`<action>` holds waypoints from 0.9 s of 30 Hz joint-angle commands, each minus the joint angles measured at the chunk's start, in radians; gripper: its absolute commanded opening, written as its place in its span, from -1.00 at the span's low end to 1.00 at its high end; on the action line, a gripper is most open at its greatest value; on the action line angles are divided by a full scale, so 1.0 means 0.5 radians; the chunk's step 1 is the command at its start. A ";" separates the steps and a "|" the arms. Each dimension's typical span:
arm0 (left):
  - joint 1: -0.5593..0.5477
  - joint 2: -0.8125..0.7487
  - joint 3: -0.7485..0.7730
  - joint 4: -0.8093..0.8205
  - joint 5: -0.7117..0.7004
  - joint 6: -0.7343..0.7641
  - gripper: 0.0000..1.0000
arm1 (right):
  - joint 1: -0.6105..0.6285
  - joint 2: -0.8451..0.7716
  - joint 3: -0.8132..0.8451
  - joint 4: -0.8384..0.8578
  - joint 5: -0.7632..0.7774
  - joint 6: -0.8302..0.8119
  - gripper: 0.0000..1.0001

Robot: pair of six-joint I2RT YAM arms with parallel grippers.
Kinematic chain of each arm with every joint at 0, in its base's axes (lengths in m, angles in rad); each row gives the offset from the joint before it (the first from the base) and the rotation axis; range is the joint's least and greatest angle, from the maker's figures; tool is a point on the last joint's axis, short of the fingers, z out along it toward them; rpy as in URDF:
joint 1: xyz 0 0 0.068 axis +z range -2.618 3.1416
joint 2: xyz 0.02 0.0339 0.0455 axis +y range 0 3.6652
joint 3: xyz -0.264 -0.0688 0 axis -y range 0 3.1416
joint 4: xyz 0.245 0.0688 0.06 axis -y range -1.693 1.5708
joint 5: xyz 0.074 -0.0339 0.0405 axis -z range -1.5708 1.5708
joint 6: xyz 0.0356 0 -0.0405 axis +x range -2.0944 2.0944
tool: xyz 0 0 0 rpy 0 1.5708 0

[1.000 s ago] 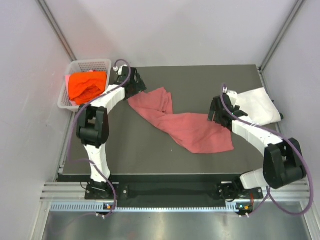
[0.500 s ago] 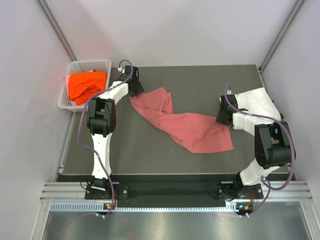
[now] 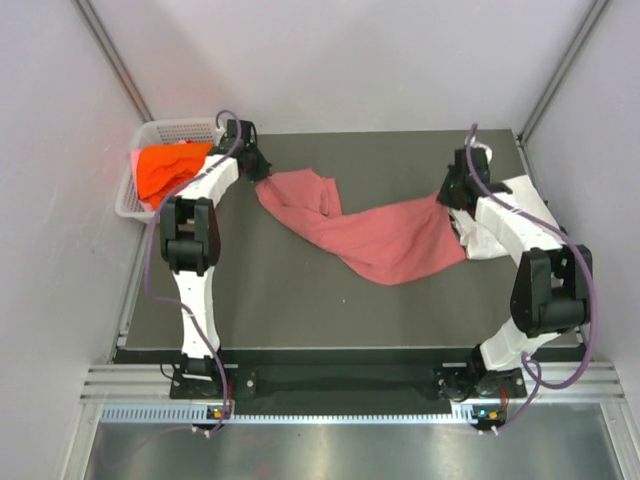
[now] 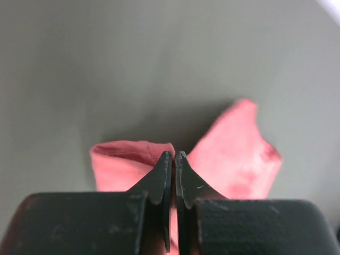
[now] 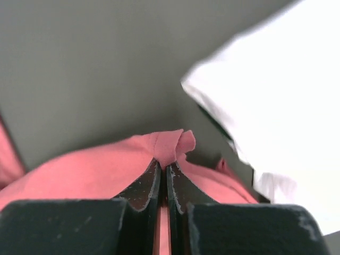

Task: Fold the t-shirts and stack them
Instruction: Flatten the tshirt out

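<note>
Between the left fingers [image 4: 167, 166], squeezed shut, sits one corner of the pink-red t-shirt [image 3: 390, 242]. The right fingers [image 5: 155, 178] are clamped on the opposite corner. The shirt runs between them across the dark worktop [image 3: 300, 295], its right end just beside the white t-shirt [image 5: 276, 106]. Far left, the orange t-shirt [image 3: 170, 172] sits in the basket [image 3: 186, 127].

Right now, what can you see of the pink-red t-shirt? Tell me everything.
The pink-red t-shirt is soft, matte cloth, unfolded and rumpled, stretched in a sagging band across the far half of the dark table. The left gripper is shut on a bunched fold at its left end, the right gripper on a pinched edge at its right end. Its middle droops onto the table. Its right end lies beside the white t-shirt; contact is unclear.
</note>
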 commanded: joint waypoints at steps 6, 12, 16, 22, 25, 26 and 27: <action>0.313 -0.696 0.035 -0.104 0.111 -0.151 -1.00 | -0.105 -0.396 0.546 -0.183 -0.061 -0.047 -1.00; 0.344 -1.539 -1.165 0.319 -0.064 -0.310 -1.00 | -0.102 -1.089 -0.404 0.166 -0.030 0.201 -0.94; 0.335 -2.040 -1.996 0.712 0.037 -0.384 -0.77 | -0.096 -1.519 -1.179 0.314 0.049 0.336 -0.13; 0.243 -2.516 -2.469 0.737 -0.058 -0.302 0.44 | -0.093 -2.155 -1.510 0.422 0.139 0.275 0.61; 0.240 -2.526 -2.430 0.663 -0.052 -0.225 0.47 | -0.093 -1.850 -1.342 0.352 0.065 0.183 0.53; 0.240 -2.504 -2.411 0.657 -0.052 -0.209 0.48 | -0.093 -1.751 -1.286 0.342 -0.014 0.134 0.51; 0.240 -2.471 -2.372 0.657 -0.046 -0.200 0.52 | -0.090 -1.646 -1.231 0.336 -0.051 0.119 0.50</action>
